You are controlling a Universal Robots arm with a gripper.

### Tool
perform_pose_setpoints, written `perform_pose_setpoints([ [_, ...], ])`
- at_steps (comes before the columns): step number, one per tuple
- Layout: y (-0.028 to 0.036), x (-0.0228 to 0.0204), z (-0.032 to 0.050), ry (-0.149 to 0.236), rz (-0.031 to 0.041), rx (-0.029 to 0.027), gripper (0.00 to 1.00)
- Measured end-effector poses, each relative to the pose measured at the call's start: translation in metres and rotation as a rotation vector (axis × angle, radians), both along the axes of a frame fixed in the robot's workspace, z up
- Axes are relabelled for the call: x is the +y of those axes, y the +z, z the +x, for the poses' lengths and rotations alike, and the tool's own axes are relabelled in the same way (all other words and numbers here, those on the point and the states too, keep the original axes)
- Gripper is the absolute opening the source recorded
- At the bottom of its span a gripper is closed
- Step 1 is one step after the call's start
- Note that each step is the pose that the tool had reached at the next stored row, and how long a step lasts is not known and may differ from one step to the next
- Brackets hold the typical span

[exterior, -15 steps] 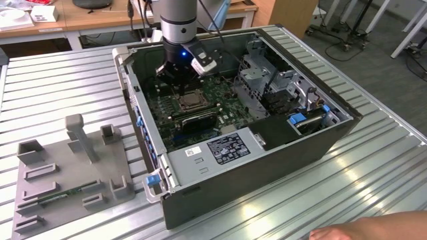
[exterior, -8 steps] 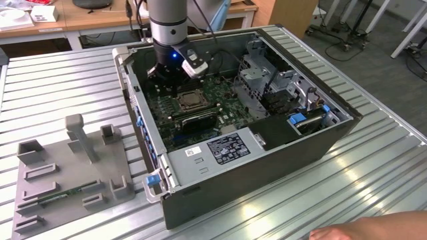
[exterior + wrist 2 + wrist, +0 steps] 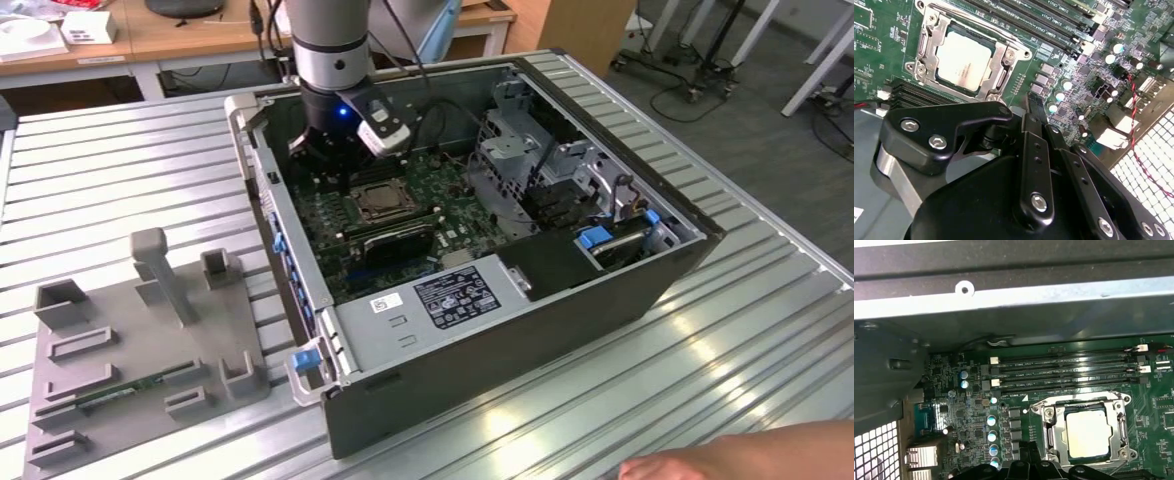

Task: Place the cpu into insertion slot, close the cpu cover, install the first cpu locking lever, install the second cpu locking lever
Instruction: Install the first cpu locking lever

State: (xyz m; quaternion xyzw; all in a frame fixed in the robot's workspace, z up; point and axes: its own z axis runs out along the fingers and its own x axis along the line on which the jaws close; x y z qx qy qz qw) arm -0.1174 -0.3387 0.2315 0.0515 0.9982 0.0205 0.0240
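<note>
My tool (image 3: 1035,107) hangs just beside the insertion slot (image 3: 919,67), fingers pinched narrow and holding nothing. The cpu (image 3: 965,60) lies flat in that slot, framed by the cpu cover (image 3: 1004,60), clear of my fingertips.

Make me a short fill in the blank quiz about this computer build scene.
1. The cpu sits in the insertion slot on a ___ circuit board.
2. The end effector hangs inside the computer ___.
3. The grey fixture tray lies on the exterior view's ___ side of the table.
Missing words: green; case; left.
</note>
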Motion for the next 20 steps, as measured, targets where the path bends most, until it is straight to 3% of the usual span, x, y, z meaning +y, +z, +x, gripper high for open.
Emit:
perform_pose_setpoints([
  [4,0.0055,0.0001,0.0000,0.000,0.0002,-0.0002,0.10],
  [13,0.0249,0.0001,0.0000,0.000,0.0003,-0.0002,0.10],
  [20,0.0250,0.0001,-0.0065,0.000,0.0026,-0.0003,0.10],
])
